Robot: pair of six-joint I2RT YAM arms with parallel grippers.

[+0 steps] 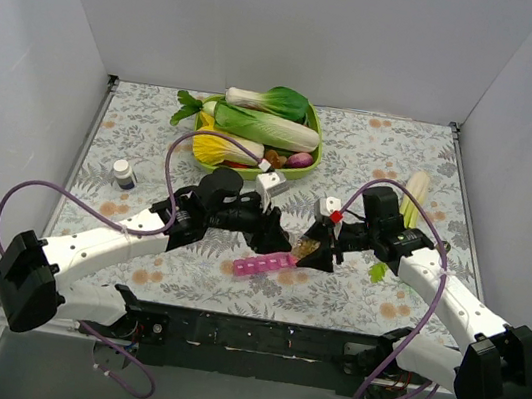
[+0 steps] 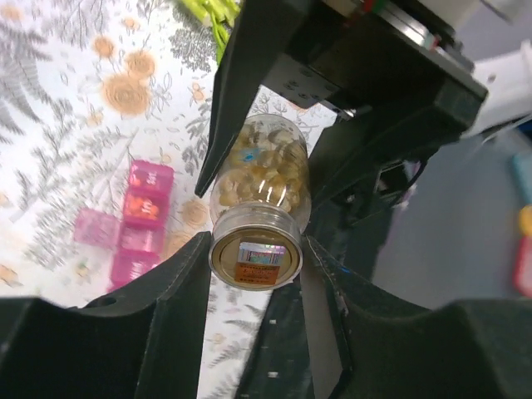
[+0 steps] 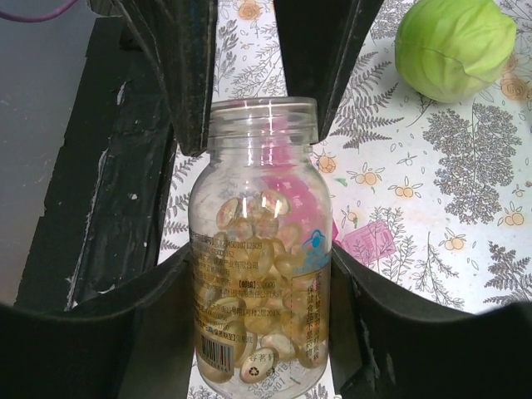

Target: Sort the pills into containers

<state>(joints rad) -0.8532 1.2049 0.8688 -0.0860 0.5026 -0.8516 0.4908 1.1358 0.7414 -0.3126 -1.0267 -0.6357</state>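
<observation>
A clear pill bottle (image 3: pixel 259 274) of pale yellow capsules is held between both grippers above the table. My right gripper (image 3: pixel 259 266) is shut on its body. My left gripper (image 2: pixel 258 249) closes on its neck end, where a gold disc with a sticker (image 2: pixel 256 258) faces the left wrist camera. In the top view the left gripper (image 1: pixel 283 237) and right gripper (image 1: pixel 316 251) meet just above the pink pill-organiser strip (image 1: pixel 264 263). The strip lies on the cloth with one lid open (image 2: pixel 137 224). Small orange pills (image 2: pixel 146 208) show in one compartment.
A green tray (image 1: pixel 310 156) of vegetables stands at the back centre. A small white bottle (image 1: pixel 124 173) is at the left. A pale corn-like vegetable (image 1: pixel 414 198) lies at the right and a green piece (image 3: pixel 453 37) lies near the right arm.
</observation>
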